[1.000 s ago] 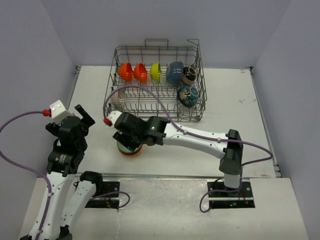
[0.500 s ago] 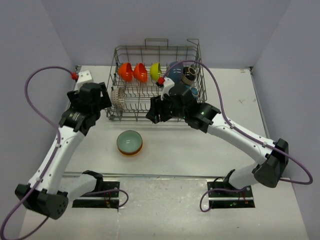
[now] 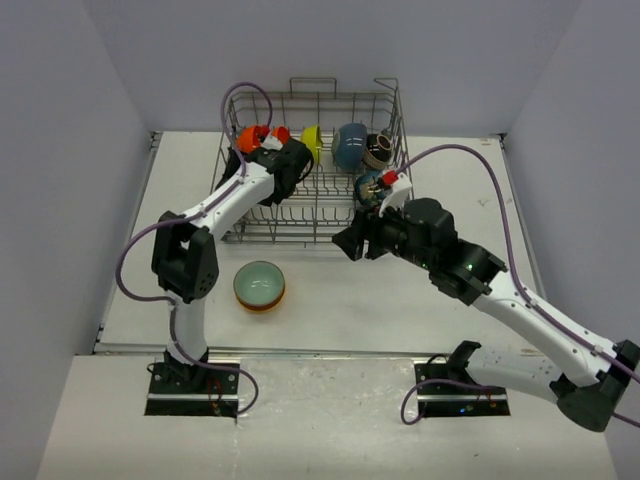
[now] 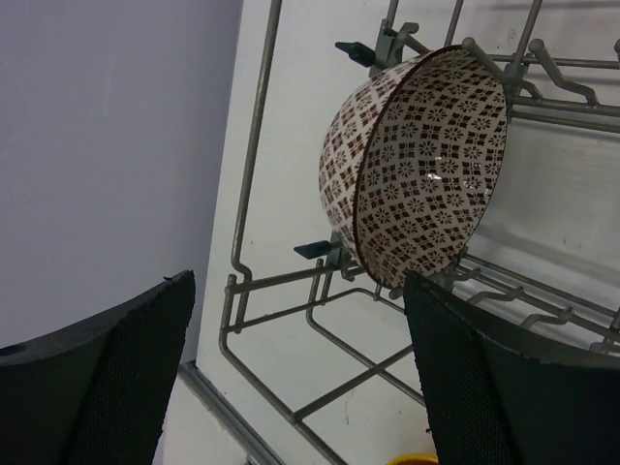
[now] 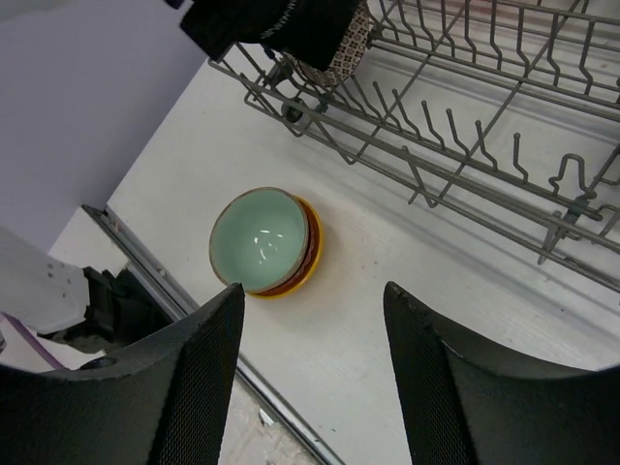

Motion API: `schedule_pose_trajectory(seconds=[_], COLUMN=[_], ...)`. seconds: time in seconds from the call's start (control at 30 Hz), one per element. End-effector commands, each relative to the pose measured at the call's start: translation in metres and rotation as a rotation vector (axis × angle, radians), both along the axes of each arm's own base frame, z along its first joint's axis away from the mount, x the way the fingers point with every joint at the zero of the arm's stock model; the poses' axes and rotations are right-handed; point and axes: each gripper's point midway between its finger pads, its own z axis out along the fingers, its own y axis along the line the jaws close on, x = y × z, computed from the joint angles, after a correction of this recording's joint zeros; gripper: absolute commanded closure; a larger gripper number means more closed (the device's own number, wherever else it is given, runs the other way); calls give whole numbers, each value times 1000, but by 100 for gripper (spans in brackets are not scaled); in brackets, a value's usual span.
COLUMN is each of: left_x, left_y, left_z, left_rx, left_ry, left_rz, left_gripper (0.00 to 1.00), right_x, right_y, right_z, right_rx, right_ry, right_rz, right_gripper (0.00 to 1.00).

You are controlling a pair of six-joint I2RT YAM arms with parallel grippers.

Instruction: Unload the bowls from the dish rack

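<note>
The dish rack (image 3: 393, 118) stands at the back of the table. It holds an orange bowl (image 3: 245, 141), a red one (image 3: 281, 133), a yellow-green one (image 3: 312, 142), a blue one (image 3: 350, 146), a black-and-cream one (image 3: 378, 151) and a dark teal patterned one (image 3: 372, 191). In the left wrist view a cream bowl with a dark red pattern (image 4: 418, 174) stands on edge between the rack's tines (image 4: 255, 145). My left gripper (image 4: 300, 378) is open just short of it, touching nothing. My right gripper (image 5: 312, 387) is open and empty above the table, in front of the rack (image 5: 465, 145).
A mint bowl (image 3: 260, 284) sits nested on a small stack of bowls (image 5: 262, 242) on the table in front of the rack's left end. The left arm (image 3: 225, 205) reaches over the rack's left wall. The table's metal front edge (image 5: 145, 262) runs close to the stack.
My left arm has swung from the table's left side into the rack's left end. My right arm has moved up and toward the right, its jaws a little wider.
</note>
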Motion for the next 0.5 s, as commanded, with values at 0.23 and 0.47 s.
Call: schedule_pose_trajectory(seconds=[0.23, 0.47], left_x=[19, 27], left_y=[10, 21], left_z=[8, -11], left_rx=[179, 227], left_ry=[18, 59], left_rz=[43, 67], left_gripper=[23, 40], right_x=[-16, -28], right_y=[-25, -28], right_z=[8, 13], right_rx=[40, 63], right_ry=[-75, -95], right_rz=[-18, 26], right_gripper=[39, 38])
